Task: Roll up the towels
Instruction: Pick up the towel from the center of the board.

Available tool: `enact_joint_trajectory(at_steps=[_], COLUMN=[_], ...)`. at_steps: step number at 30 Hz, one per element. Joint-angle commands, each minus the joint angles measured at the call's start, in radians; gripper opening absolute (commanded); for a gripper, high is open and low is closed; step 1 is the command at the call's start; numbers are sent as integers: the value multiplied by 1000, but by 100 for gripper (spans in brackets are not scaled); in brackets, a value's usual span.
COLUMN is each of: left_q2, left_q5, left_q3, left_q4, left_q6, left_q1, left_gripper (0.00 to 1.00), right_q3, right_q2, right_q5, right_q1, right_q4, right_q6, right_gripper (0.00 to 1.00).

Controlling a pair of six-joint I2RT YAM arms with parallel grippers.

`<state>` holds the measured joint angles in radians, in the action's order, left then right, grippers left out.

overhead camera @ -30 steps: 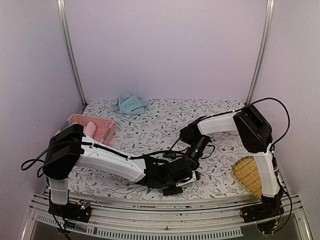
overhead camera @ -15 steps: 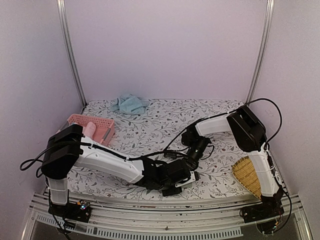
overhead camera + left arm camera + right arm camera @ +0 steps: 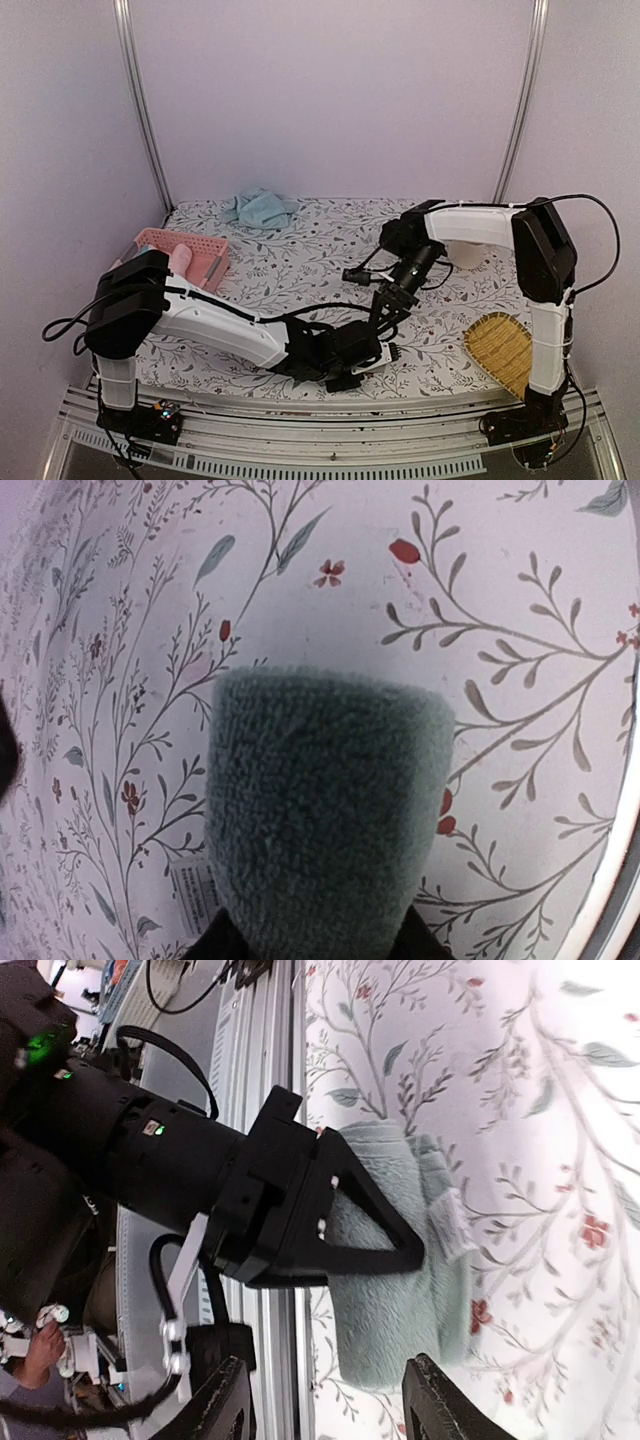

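**Green roll clamped at the near edge**

Left arm lies low along the table's near edge, left gripper pinching the rolled green towel. Right arm arches high, right gripper hanging near the roll, fingers spread, nothing between. The blue towel sits crumpled at the far edge. One pink basket at the left edge, open room across the middle

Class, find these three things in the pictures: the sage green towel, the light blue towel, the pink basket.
sage green towel (image 3: 325, 820), left wrist view, middle of the rolled terry surface.
light blue towel (image 3: 260, 208), top view, centre of the crumpled heap.
pink basket (image 3: 203, 244), top view, its lattice wall.
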<state>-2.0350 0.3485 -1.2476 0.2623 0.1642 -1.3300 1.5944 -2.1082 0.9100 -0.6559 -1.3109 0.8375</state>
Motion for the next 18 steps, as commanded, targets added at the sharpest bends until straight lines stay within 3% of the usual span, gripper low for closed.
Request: enact_joint_trajectory(at_steps=[1,7,10,18], left_q2=[-68,2,33,158], left_q5=[-72,-150,-179,-214], left_q3=[70,77,74,61], left_q4=[151,132,130,146], left_q6=[-24,-64,-82,-147], left_q1=[34,66,84,152], left_gripper=[27,18,15,12], right_q3=[-103,-440,-595,-575], right_q2=[181,439,501,478], right_q5=[-14,-133,-81,-23], right_q1=[137,190,213,222], right_q4=[144,559,733,730], right_q6=[-58,-207,-236,-235], right_gripper=[54,54,54,54])
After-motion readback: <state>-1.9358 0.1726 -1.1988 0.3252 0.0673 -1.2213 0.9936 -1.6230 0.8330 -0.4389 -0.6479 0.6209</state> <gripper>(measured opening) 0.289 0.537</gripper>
